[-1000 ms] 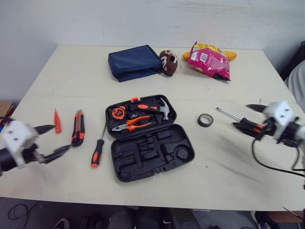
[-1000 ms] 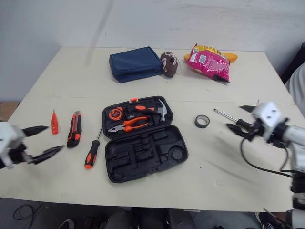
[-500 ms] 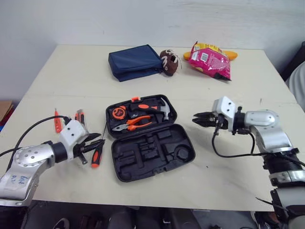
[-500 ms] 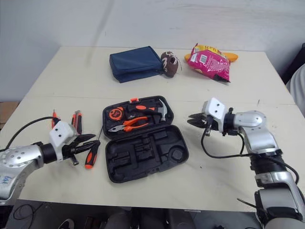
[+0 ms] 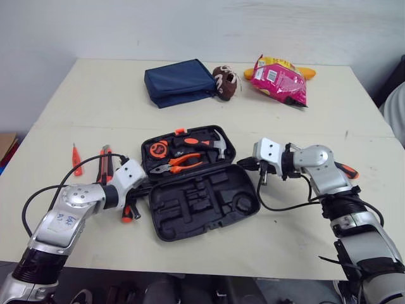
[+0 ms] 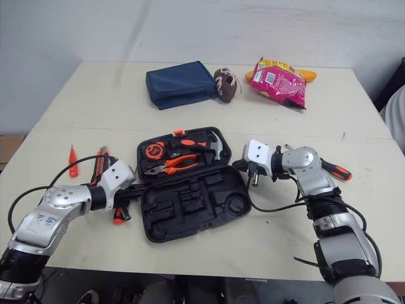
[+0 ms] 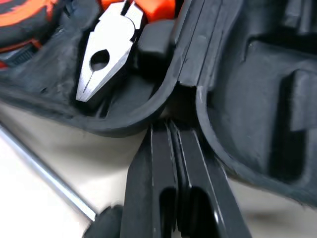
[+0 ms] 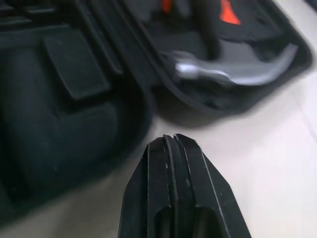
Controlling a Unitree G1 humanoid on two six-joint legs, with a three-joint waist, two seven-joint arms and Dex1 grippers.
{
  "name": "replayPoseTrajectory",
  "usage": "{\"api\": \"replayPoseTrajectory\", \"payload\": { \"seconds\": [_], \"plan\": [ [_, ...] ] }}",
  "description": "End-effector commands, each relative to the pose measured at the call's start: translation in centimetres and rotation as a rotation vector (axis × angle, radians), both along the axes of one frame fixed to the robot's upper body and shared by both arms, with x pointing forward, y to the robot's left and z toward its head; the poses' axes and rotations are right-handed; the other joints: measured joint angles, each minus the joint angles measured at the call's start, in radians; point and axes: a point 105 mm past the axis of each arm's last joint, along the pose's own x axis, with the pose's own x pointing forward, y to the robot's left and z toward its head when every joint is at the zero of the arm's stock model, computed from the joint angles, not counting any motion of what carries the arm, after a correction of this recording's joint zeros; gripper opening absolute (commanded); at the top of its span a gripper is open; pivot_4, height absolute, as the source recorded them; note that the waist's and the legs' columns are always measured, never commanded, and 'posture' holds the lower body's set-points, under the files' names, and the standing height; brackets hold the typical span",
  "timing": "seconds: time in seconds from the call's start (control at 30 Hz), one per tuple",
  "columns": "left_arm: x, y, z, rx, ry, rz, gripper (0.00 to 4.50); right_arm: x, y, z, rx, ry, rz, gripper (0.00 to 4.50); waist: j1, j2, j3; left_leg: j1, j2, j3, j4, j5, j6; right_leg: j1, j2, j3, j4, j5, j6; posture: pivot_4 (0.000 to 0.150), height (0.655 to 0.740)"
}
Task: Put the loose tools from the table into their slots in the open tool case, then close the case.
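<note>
The left pincer point(image 7: 171, 134) has its two black fingers pressed together, holding nothing. Its tips are at the seam where the two halves of the open tool case point(image 5: 201, 201) meet. Just beyond those tips, the steel nose of the pliers point(image 7: 106, 57) lies in its slot. Close behind this pincer, a screwdriver point(image 6: 118, 214) lies loose on the desk point(image 5: 297, 234).

Across the case, the right pincer point(image 8: 172, 142) is also pressed together and empty, its tips just short of the case's rim. The hammer point(image 8: 237, 67) is slotted just past that rim, with a tape measure point(image 5: 155, 150) in the same half.

Farther out from the left pincer lie a knife point(image 5: 103, 168) and a small orange screwdriver point(image 5: 76, 159). Behind the right arm lies a second screwdriver point(image 5: 345, 170).

Well beyond both pincers, at the desk's far side, are a blue pouch point(image 5: 179, 82), a toy football point(image 5: 224, 82) and a pink snack bag point(image 5: 278, 79).
</note>
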Motion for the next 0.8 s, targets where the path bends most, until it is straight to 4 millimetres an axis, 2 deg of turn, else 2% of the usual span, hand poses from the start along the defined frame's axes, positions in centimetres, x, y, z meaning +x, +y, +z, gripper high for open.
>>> {"api": "replayPoseTrajectory", "payload": {
  "seconds": [0.03, 0.27, 0.47, 0.63, 0.8],
  "plan": [
    [0.8, -0.6, -0.1, 0.028, -0.015, -0.017, 0.03, 0.1, 0.6, 1.1, 0.021, -0.047, 0.028, 0.0, 0.007, 0.0, 0.0, 0.0, 0.0, 0.0, 0.0, 0.0, 0.0, 0.0, 0.0, 0.0, 0.0, 0.0, 0.0, 0.15, 0.74],
    [1.5, -2.9, 0.3, 0.002, -0.071, -0.105, 0.03, -1.6, 0.6, 1.1, 0.041, -0.017, 0.117, 0.0, 0.03, 0.0, 0.0, 0.0, 0.0, 0.0, 0.002, 0.0, 0.0, 0.0, 0.0, 0.0, 0.002, 0.0, 0.0, 0.15, 0.74],
    [0.6, -4.7, 0.0, 0.012, -0.058, -0.229, 0.03, -4.2, -2.2, 1.0, -0.003, 0.031, 0.112, 0.0, 0.042, 0.001, 0.0, 0.0, 0.0, 0.0, 0.002, 0.0, 0.0, 0.0, 0.0, 0.0, 0.001, 0.0, 0.0, 0.15, 0.74],
    [-0.1, -5.0, -0.7, 0.04, -0.043, -0.273, 0.03, -6.0, -3.0, 1.3, 0.015, 0.046, 0.094, 0.0, 0.039, 0.001, -0.001, 0.0, 0.0, 0.0, 0.0, 0.0, 0.001, 0.0, 0.0, 0.0, 0.0, 0.0, 0.0, 0.15, 0.74],
    [-0.7, -5.1, -1.1, 0.044, -0.022, -0.294, 0.03, -8.1, -3.6, 0.8, 0.004, 0.103, 0.057, 0.0, 0.043, 0.001, -0.001, 0.0, 0.0, 0.0, 0.0, 0.0, 0.001, 0.0, 0.0, 0.0, 0.0, 0.0, 0.0, 0.15, 0.74]
  ]
}}
